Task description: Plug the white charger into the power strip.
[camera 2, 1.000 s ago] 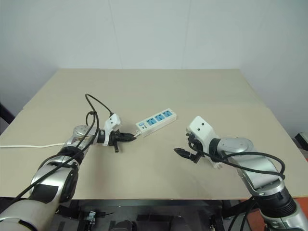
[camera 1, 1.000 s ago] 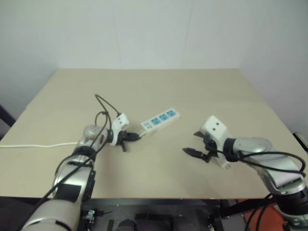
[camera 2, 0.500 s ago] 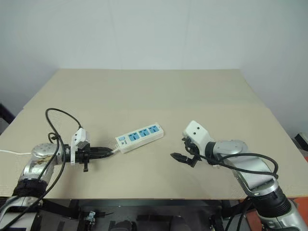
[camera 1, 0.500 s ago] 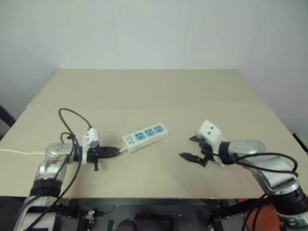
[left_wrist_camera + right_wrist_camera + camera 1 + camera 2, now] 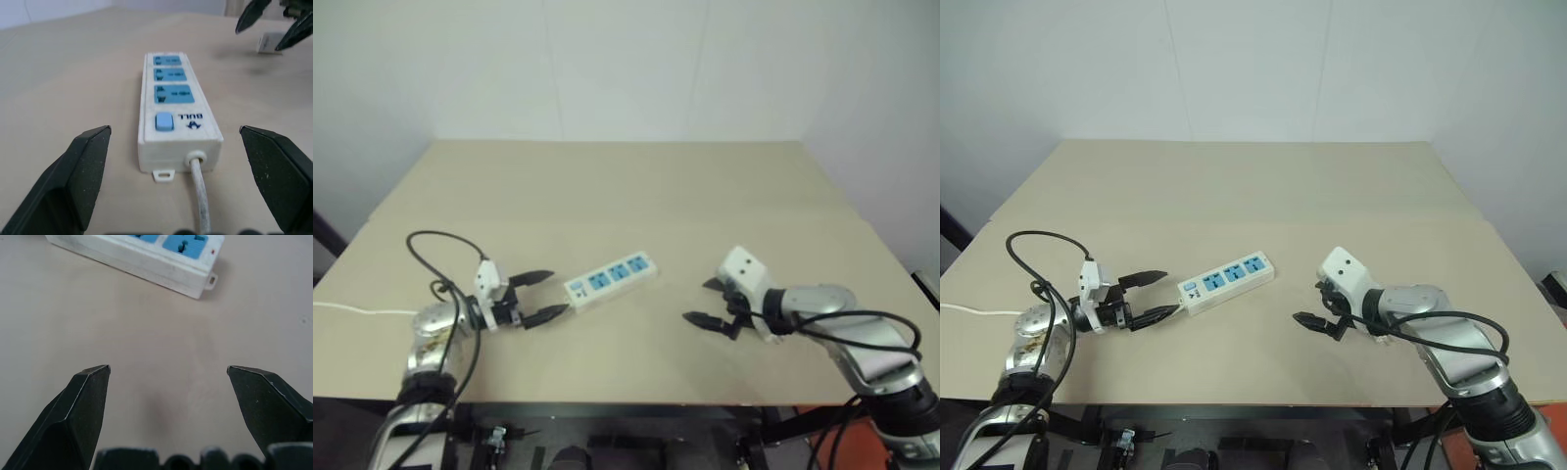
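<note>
The power strip point(image 5: 1226, 282) lay slantwise near the middle of the table point(image 5: 1263, 186), a long white bar with three blue socket faces, a blue switch at its near-left end, and a thin white cord point(image 5: 201, 198) leaving that end. The left gripper point(image 5: 1149, 297) sat at about eight o'clock from the strip, fingers spread wide and empty, its tips just short of the corded end and not touching it. The left forearm lay low over the table, pointing toward three o'clock. The white charger point(image 5: 268, 43), a small white block, rested on the table beside the right gripper point(image 5: 1315, 306). That gripper, at about four o'clock from the strip, stood wide open and empty, angled down toward the tabletop.
</note>
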